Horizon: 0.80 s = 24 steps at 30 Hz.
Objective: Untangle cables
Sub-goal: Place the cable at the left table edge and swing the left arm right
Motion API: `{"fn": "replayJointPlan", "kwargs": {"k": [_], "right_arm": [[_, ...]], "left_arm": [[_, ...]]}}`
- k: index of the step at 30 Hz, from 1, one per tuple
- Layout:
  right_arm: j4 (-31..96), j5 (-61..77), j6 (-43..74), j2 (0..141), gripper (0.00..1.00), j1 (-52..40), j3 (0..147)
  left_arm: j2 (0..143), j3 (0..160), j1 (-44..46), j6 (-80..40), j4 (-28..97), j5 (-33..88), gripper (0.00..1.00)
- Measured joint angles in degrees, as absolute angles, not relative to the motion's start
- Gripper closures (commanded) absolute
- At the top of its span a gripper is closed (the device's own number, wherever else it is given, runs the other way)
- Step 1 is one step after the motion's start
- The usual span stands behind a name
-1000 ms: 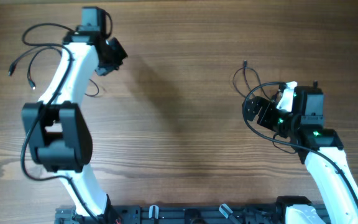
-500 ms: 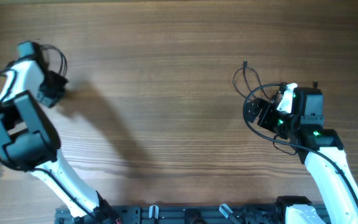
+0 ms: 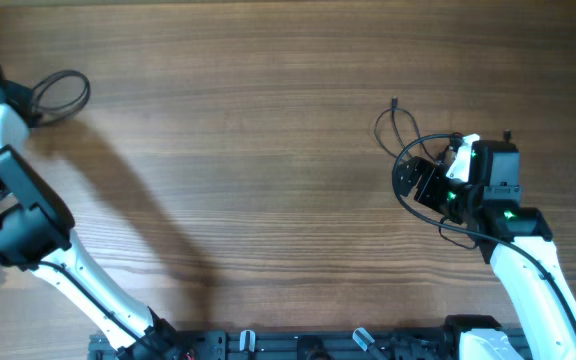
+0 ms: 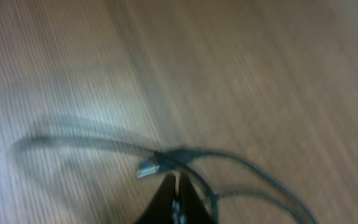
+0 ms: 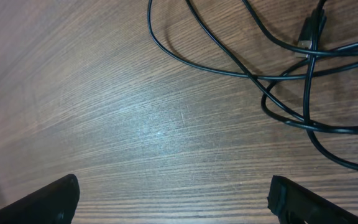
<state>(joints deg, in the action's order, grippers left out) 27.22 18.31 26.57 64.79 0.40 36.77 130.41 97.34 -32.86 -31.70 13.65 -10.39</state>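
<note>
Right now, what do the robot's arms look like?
The left arm and right arm are white links with boxy black joints. The right arm carries green lights and a looping black cord; its fingers are black.

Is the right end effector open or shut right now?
Open. The right end effector has its fingers far apart, with bare table between them; the cables lie ahead, ungrasped.

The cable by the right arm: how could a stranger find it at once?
On the wooden table, find the right arm's open fingers. Just beyond them a thin black cable lies in loose crossing loops. Unlike the other cable, pinched by the left fingers, nothing grips it.
</note>
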Motion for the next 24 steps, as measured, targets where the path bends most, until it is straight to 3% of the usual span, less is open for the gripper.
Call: {"fn": "replayJointPlan", "kwargs": {"k": [5, 10, 13, 17, 24], "right_arm": [[27.2, 18.3, 26.8, 64.8, 0.0, 0.4, 36.8], [27.1, 19.2, 26.8, 64.8, 0.0, 0.4, 36.8], [26.9, 20.5, 25.6, 64.8, 0.0, 0.4, 36.8], [27.9, 19.6, 23.5, 63.6, 0.0, 3.0, 39.1], [35.6, 13.2, 33.2, 60.0, 0.0, 23.7, 40.9]], "left_arm": [[129.9, 112.0, -36.3, -31.1, 32.5, -1.0, 0.0], [123.6, 112.8, -32.1, -31.1, 44.6, 21.5, 0.0], [117.5, 113.7, -22.8, -31.1, 52.7, 29.8, 0.0], [116.5, 114.0, -8.4, -30.7, 59.4, 32.0, 0.0], [116.6, 114.0, 19.2, -28.3, 60.2, 28.3, 0.0]]}}
